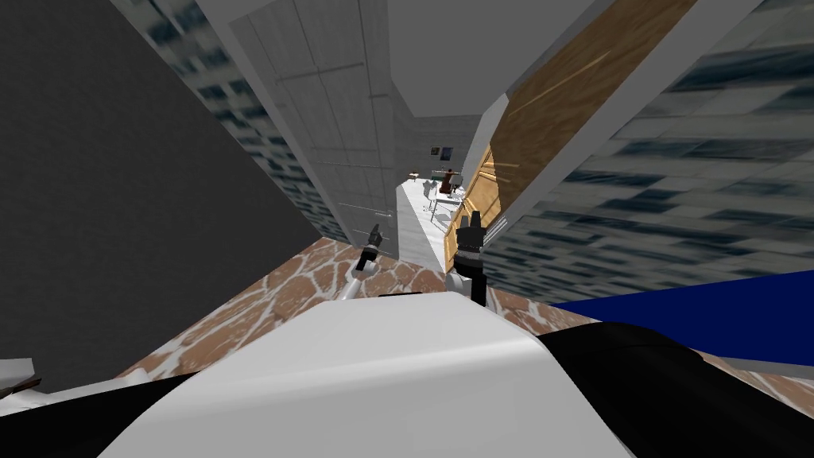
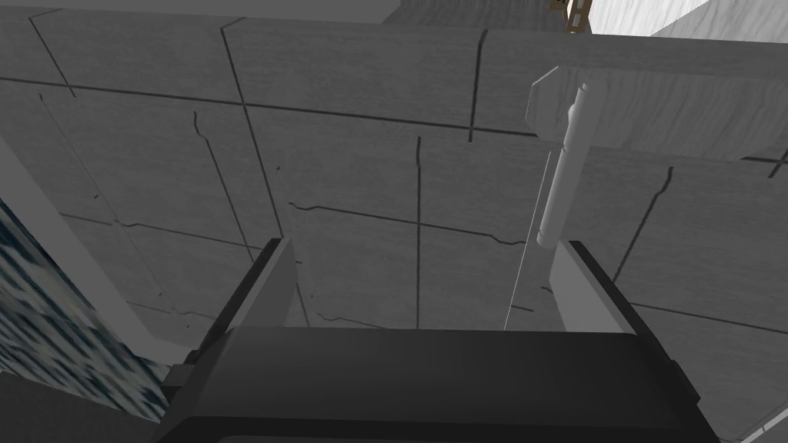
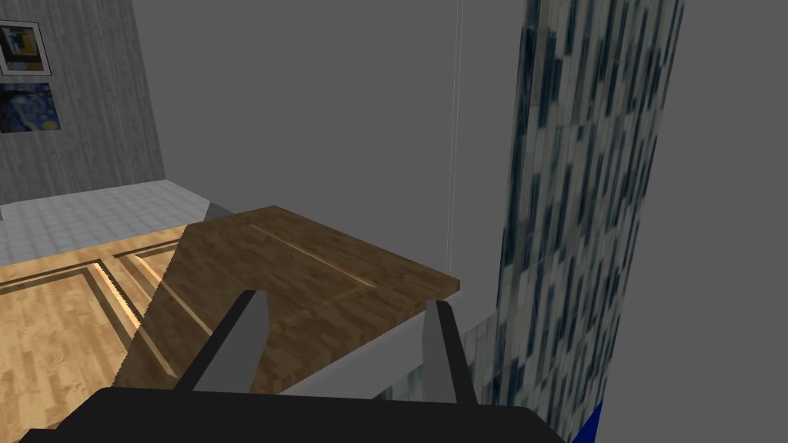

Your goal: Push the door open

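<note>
Left wrist view: left gripper [image 2: 427,244], fingers apart, faces grey panelled door [image 2: 346,169]; lever handle [image 2: 558,177] beside one finger. Right gripper [image 3: 345,300] spread, near wooden door [image 3: 308,261]. Step: likely closing in; next, press the panel forward.

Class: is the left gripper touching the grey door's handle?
Cannot tell. Left wrist view: the handle ends close by a finger of the open left gripper; neither contact nor gap shows plainly.

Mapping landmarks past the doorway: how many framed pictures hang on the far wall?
2. Both hang next to each other on the far wall: a pale-framed picture and a blue picture. More may be hidden beyond the view's edge.
</note>
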